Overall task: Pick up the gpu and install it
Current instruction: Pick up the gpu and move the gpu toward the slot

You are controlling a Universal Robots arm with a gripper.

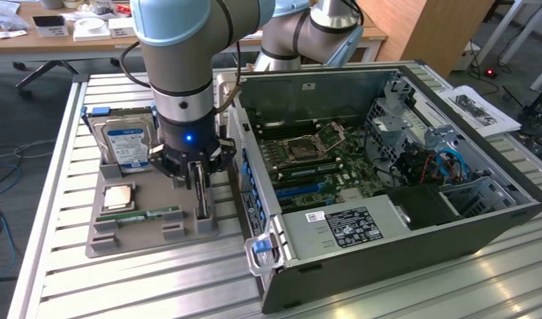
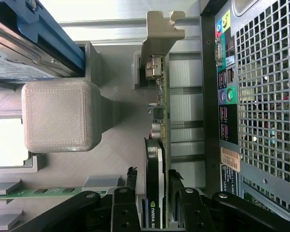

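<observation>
The gpu (image 1: 202, 199) stands on its long edge in a slot of the grey holder tray (image 1: 147, 234), its silver bracket toward the far end. My gripper (image 1: 199, 178) reaches straight down over it. In the wrist view the gpu (image 2: 154, 154) runs away from me, a dark face and a green board edge, with the bracket (image 2: 157, 43) at its far end. My gripper (image 2: 153, 178) has one black finger (image 2: 131, 191) on each side of the card, still open. The card still sits in its slot.
The tray also holds a hard drive (image 1: 127, 143) with a blue label, a CPU (image 1: 119, 197) and a RAM stick (image 1: 151, 214). The open computer case (image 1: 483, 199) lies right beside the tray, motherboard (image 1: 315, 159) exposed. Its rear panel (image 2: 261, 96) is close to the card.
</observation>
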